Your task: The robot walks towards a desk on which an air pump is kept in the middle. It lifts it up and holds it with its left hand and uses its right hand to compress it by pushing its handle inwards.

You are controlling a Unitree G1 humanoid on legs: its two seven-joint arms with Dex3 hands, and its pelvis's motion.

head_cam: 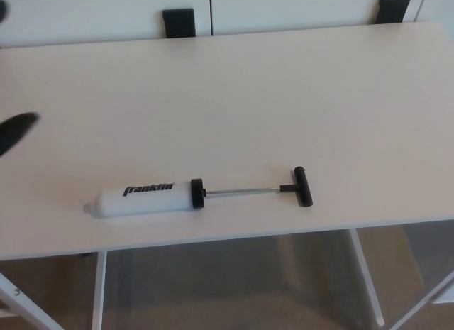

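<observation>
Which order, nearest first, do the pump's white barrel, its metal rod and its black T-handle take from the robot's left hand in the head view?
From the left hand, entering blurred at the desk's left edge:
1. White barrel, the pump's left end, near the front edge.
2. Metal rod, extended in the middle.
3. Black T-handle, the pump's right end, farthest.

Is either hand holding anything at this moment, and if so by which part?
Nothing is held. The air pump lies on the desk, handle pulled out. Only a blurred bit of the left hand shows at the edge, well clear of it.
</observation>
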